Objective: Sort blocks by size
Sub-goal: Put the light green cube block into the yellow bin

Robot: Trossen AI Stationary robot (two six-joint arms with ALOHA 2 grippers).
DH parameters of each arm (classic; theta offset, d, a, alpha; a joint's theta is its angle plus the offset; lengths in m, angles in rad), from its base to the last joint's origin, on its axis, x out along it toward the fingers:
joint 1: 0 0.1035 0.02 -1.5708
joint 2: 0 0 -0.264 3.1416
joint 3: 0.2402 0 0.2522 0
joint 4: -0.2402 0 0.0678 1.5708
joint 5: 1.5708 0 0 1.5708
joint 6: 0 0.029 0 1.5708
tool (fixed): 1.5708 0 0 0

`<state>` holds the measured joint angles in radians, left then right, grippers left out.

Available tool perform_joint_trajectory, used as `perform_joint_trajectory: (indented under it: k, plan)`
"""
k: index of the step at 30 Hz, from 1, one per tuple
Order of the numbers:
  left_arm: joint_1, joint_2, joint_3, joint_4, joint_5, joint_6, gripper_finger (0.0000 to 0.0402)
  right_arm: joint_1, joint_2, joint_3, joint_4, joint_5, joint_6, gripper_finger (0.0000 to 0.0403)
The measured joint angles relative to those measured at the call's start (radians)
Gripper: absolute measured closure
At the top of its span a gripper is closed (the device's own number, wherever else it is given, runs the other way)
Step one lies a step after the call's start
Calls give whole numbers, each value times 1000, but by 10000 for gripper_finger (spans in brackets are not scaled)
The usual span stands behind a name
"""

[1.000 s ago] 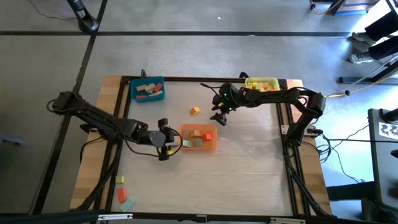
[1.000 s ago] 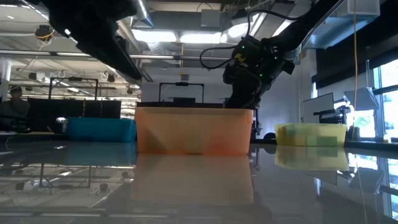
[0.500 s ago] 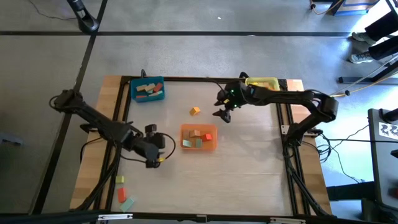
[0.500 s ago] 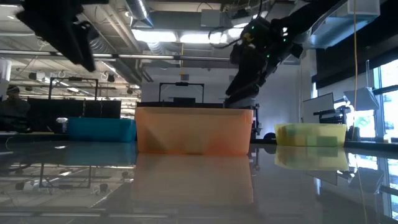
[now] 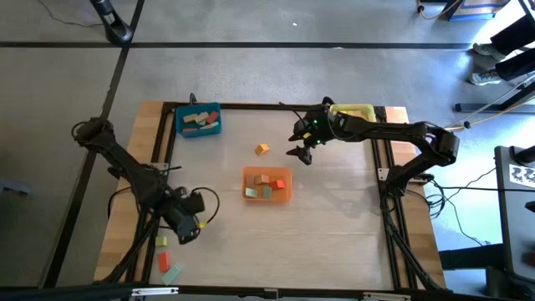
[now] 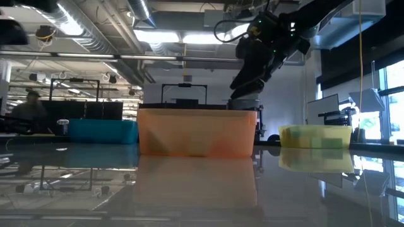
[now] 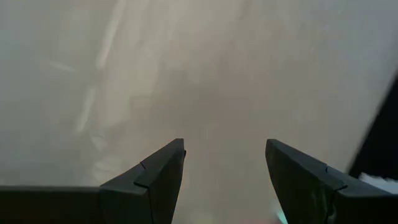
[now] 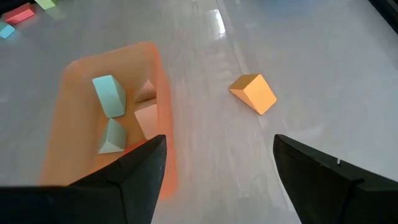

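Observation:
A loose orange block (image 5: 262,149) (image 8: 254,93) lies on the table, far of the orange tray (image 5: 267,185), which holds several blocks (image 8: 111,96). Three more blocks, yellow-green (image 5: 160,242), red (image 5: 164,261) and light blue (image 5: 172,273), lie near the table's near left corner. My right gripper (image 5: 299,152) (image 8: 219,143) hangs open above the table, right of the loose orange block, with nothing between its fingers. My left gripper (image 5: 188,227) (image 7: 225,152) stands open over bare table, close to the near left blocks.
A blue tray (image 5: 199,120) with blocks stands at the far left and a yellow tray (image 5: 351,111) with blocks at the far right. A dark frame (image 5: 251,106) runs along the table's edges. Bare table spreads right of and near the orange tray.
My left gripper has swung from beside the orange tray's left side toward the table's near left corner, turning as it went, and has stayed open. My right gripper has risen a little above the table, still open. No block has moved.

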<state>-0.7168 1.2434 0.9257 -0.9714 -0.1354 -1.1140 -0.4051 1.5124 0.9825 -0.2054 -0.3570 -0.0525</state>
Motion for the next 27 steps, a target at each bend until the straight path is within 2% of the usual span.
perform_joint_trajectory:
  k: [9,15,27]
  plan:
    - [-160,1,-32,23,29,-226,188,61,0,0,1,30,-6,110]
    - [-262,51,-68,48,119,-335,188,87,0,0,-1,35,-23,110]
    - [-357,176,-68,76,247,-346,188,86,0,0,-6,35,-28,110]
